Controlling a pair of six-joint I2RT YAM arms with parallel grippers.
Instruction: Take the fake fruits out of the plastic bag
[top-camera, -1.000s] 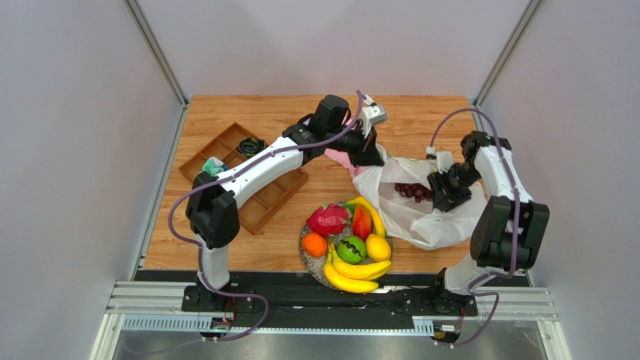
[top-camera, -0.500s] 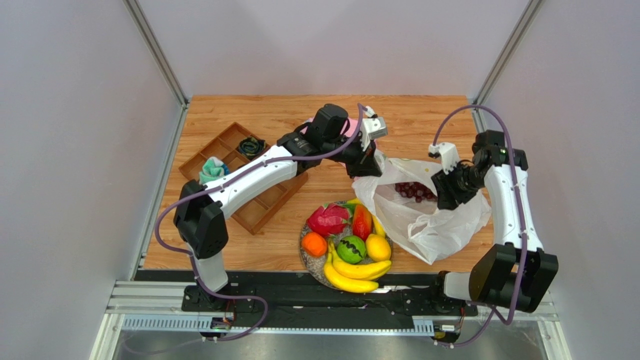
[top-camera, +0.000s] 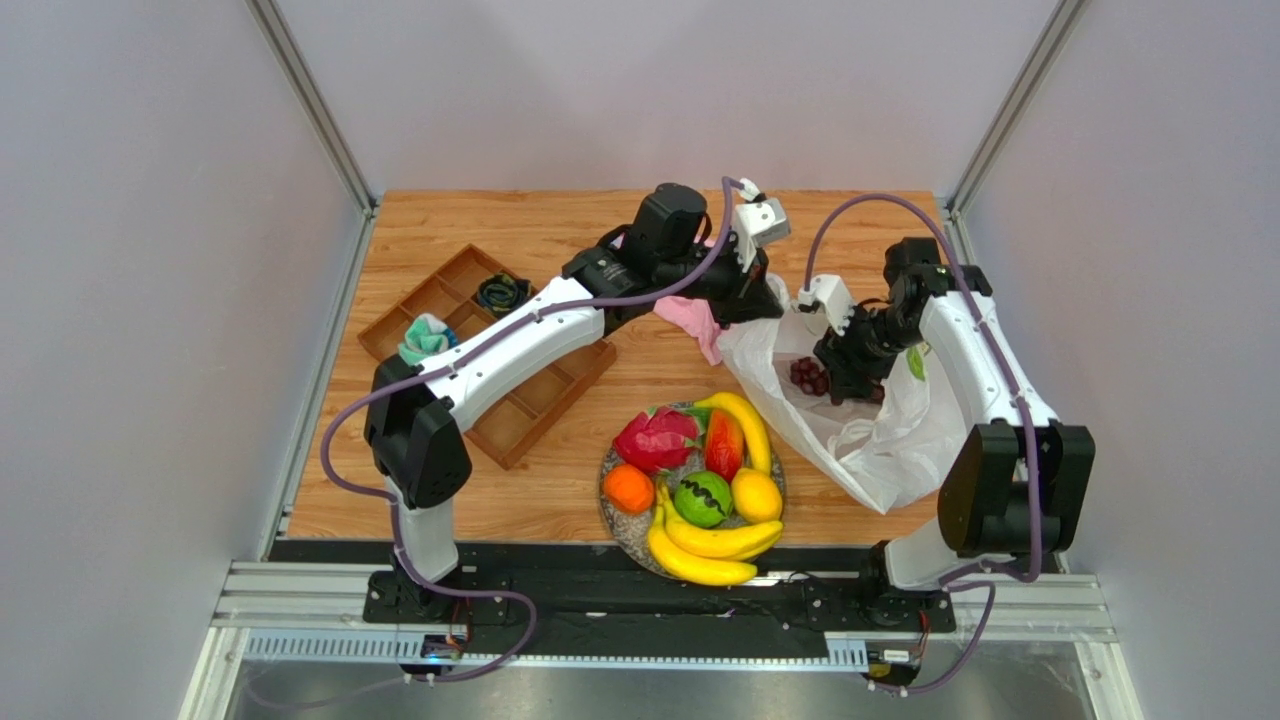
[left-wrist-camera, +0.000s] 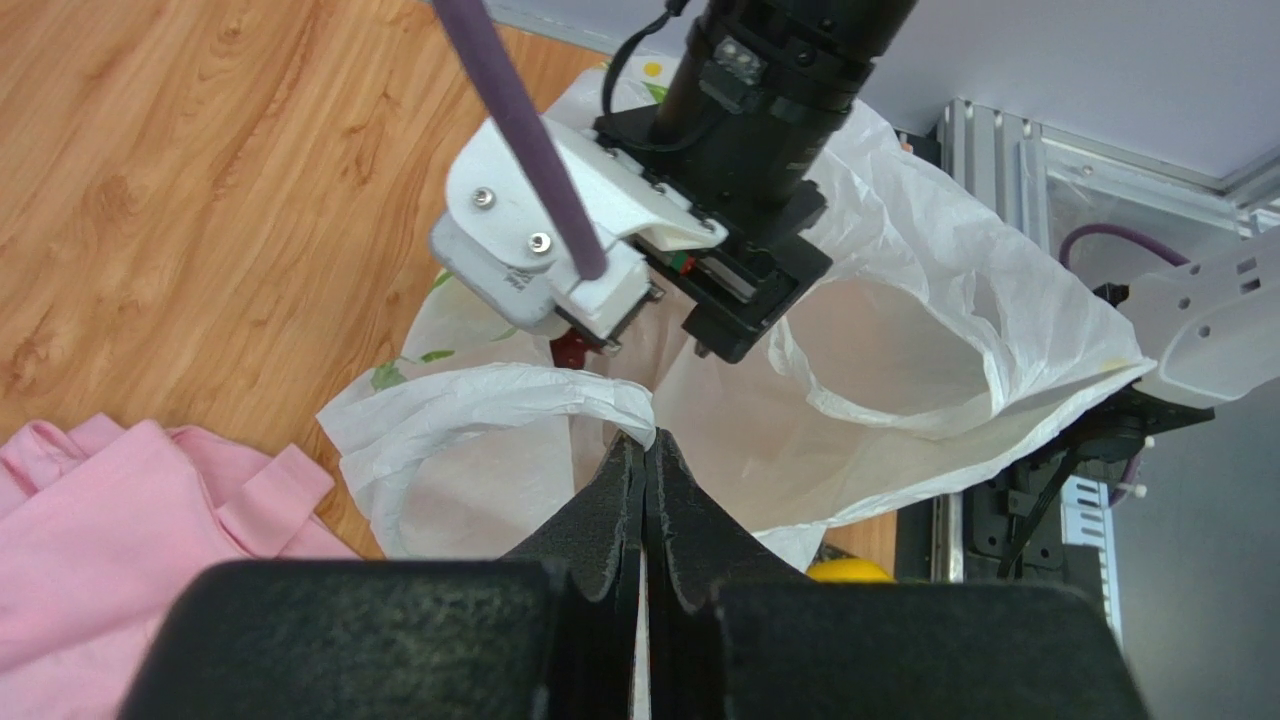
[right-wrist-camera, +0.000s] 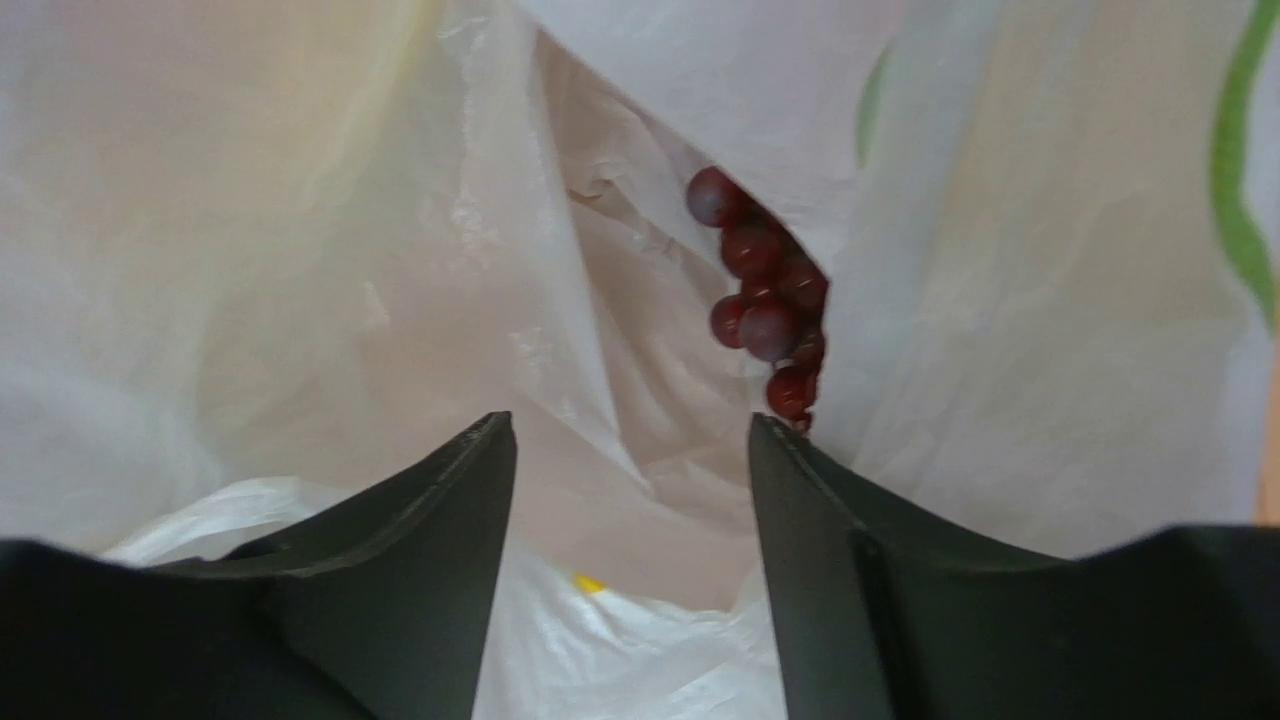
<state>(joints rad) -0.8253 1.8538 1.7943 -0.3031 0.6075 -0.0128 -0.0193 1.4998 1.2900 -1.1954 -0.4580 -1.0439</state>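
The thin white plastic bag (top-camera: 887, 443) lies at the right of the table, mouth held up. My left gripper (top-camera: 750, 305) is shut on its rim, and the left wrist view shows the film pinched between the closed tips (left-wrist-camera: 646, 444). My right gripper (top-camera: 842, 360) reaches down into the bag's mouth (left-wrist-camera: 962, 315) and stands open, nothing between its fingers (right-wrist-camera: 631, 428). Dark purple grapes (right-wrist-camera: 766, 300) sit deep in a fold just beyond the right finger, also visible from above (top-camera: 812, 372). Dragon fruit (top-camera: 657, 440), orange (top-camera: 628, 489), green fruit (top-camera: 702, 498), lemon (top-camera: 756, 494) and bananas (top-camera: 706, 551) lie on a plate (top-camera: 609, 522).
A wooden compartment tray (top-camera: 526, 402) holding a green cloth (top-camera: 425, 333) and a black item (top-camera: 501, 290) sits at the left. A pink cloth (top-camera: 694, 318) lies under my left wrist, beside the bag. Grey walls close in on both sides.
My right arm swung left and its gripper moved across the bag's mouth at about the same height, jaws a little wider. My left gripper kept its pinch and shifted the rim slightly.
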